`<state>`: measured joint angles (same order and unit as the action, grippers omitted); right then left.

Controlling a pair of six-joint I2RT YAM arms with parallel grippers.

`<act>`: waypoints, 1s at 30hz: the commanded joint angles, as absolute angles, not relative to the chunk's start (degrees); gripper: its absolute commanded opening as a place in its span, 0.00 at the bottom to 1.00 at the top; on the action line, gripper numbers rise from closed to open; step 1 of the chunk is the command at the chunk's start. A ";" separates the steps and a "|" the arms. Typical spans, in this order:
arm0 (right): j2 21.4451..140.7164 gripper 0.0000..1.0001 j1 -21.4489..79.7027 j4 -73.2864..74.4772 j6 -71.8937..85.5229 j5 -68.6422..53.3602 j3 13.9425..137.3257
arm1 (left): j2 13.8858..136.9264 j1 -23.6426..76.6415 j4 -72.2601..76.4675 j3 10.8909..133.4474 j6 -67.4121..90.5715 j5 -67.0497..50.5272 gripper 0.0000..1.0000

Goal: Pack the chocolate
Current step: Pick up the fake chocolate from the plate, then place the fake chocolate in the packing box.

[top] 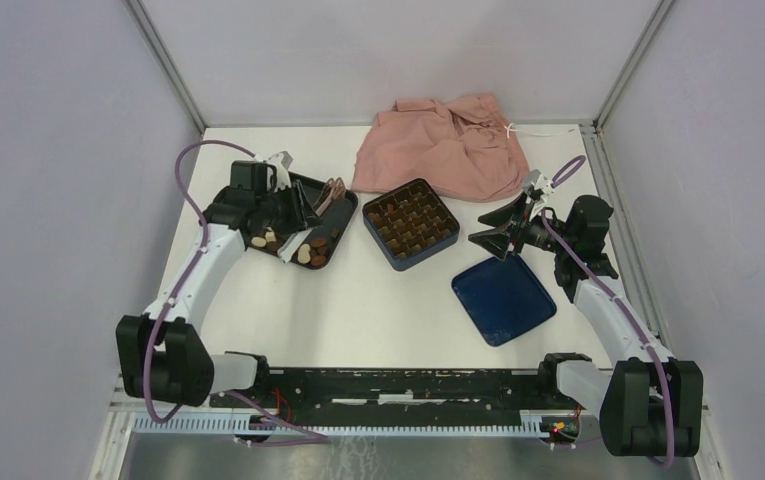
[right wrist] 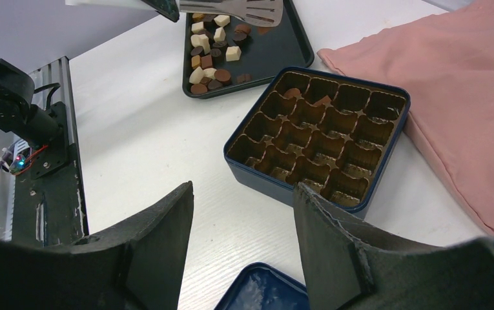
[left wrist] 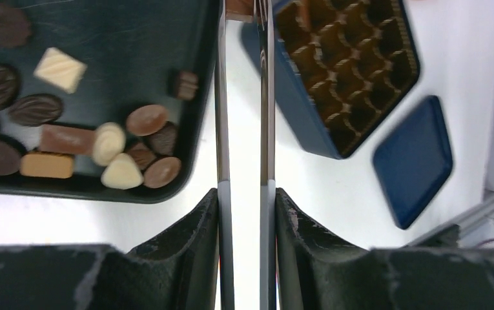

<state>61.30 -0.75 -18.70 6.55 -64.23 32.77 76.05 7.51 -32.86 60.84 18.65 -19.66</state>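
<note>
Clenching metal tongs [left wrist: 222,97], the left gripper [left wrist: 247,194] hangs by the tray [left wrist: 134,39] of chocolate [left wrist: 121,173].
Tong tips are cut off in its view; the right gripper [right wrist: 243,190] is released.

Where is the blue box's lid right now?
In the top view, the blue lid lies flat on the right side of the table, just right of the open blue box and nearer the arms.

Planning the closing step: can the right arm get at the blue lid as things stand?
Probably yes. The right gripper hangs open and empty close by the blue lid, which lies flat with nothing on it. Pinching its low edge may be awkward, though.
</note>
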 commanded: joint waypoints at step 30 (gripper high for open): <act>61.27 0.64 -0.59 -17.98 3.44 -64.16 35.66 | 88.50 36.36 -16.84 68.97 16.13 2.69 0.02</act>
<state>61.34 -0.75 -17.41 4.49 -64.16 33.41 86.50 35.44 -16.82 64.23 21.50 -3.84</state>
